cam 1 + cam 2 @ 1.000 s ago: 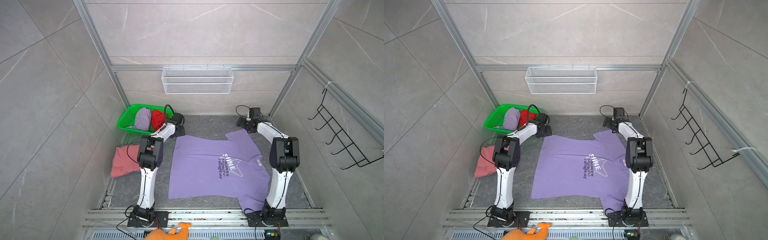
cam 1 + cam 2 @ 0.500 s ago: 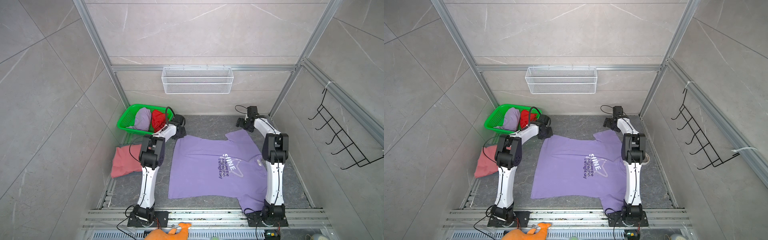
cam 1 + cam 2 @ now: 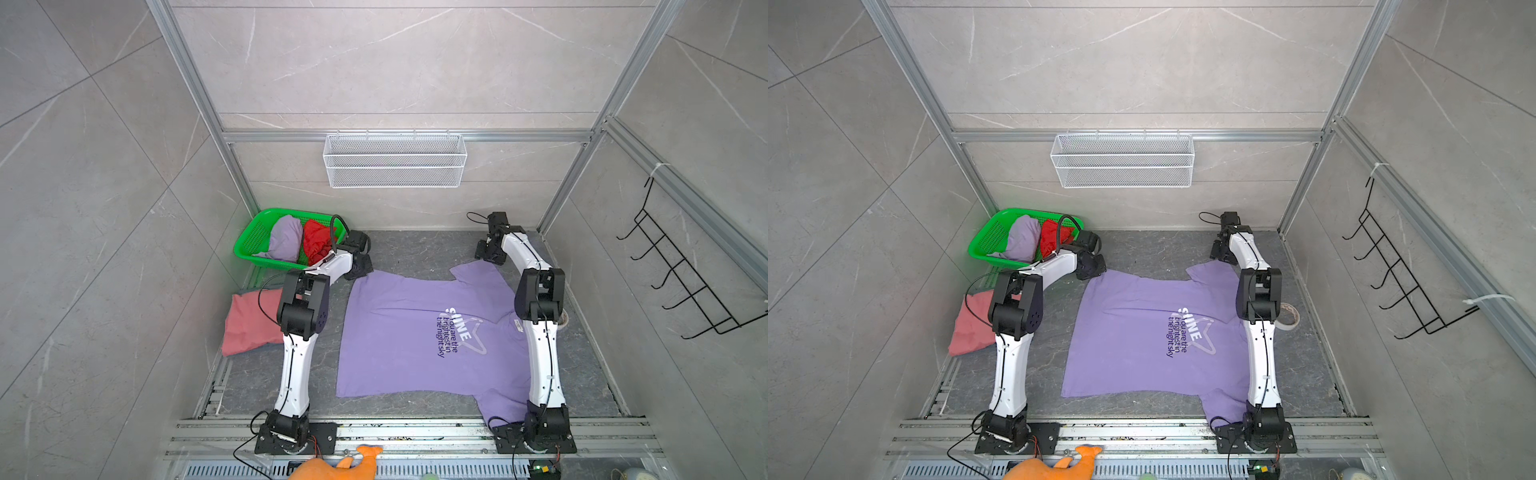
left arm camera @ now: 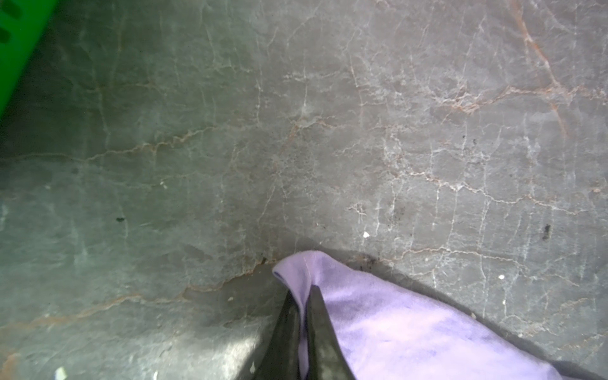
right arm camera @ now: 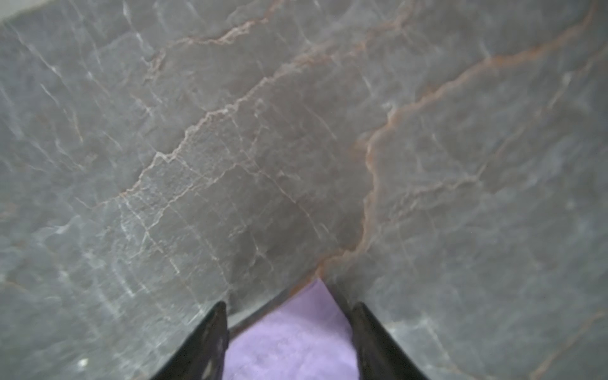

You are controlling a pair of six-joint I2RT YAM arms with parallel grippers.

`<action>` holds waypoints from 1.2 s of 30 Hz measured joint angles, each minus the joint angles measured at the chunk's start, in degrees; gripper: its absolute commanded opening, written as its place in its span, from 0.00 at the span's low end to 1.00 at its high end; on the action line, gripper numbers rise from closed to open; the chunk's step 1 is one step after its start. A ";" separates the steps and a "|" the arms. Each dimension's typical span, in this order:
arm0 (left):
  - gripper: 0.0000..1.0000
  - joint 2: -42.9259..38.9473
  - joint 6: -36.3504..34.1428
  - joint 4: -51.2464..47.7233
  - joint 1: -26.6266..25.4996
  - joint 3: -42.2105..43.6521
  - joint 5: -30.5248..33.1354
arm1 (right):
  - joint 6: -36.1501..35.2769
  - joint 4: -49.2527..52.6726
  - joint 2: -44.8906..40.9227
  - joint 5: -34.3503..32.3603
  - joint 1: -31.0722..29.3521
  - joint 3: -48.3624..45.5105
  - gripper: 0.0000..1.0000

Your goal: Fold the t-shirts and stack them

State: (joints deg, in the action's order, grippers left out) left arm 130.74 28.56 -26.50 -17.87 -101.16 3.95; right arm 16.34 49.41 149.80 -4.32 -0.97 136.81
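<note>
A lavender t-shirt with a white "SHINE" print lies spread flat on the grey floor in both top views. My left gripper is shut on its far left hem corner, with a fold of lavender cloth pinched between the fingers. My right gripper is open at the far sleeve, and the sleeve's pointed corner lies between its spread fingers. A dusty-pink t-shirt lies folded at the left. Another lavender t-shirt and a red one sit bunched in the green basket.
A white wire basket hangs on the back wall and a black hook rack on the right wall. A tape roll lies by the right arm. An orange plush toy sits at the front rail.
My left gripper has closed on the shirt's hem corner. My right gripper has shifted onto the sleeve corner and its jaws have narrowed.
</note>
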 measured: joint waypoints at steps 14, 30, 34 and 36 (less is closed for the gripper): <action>0.00 -1.07 -0.92 1.44 0.02 0.44 0.00 | -1.40 -1.33 -4.57 -2.34 -0.83 -5.38 0.02; 0.00 -13.09 -6.01 15.80 0.02 12.87 1.57 | -3.56 -18.99 -37.53 -1.51 -0.83 -34.45 0.01; 0.00 -17.11 -6.47 20.65 0.02 19.85 1.75 | -4.33 -19.78 -42.18 -1.49 -0.83 -41.55 0.01; 0.00 -19.10 -6.51 22.67 0.02 23.19 1.73 | -4.59 -19.76 -44.83 -1.46 -0.83 -45.03 0.01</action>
State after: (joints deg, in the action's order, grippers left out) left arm 111.63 22.04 -3.84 -17.85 -77.97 5.67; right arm 11.75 29.65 104.97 -5.78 -1.80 91.79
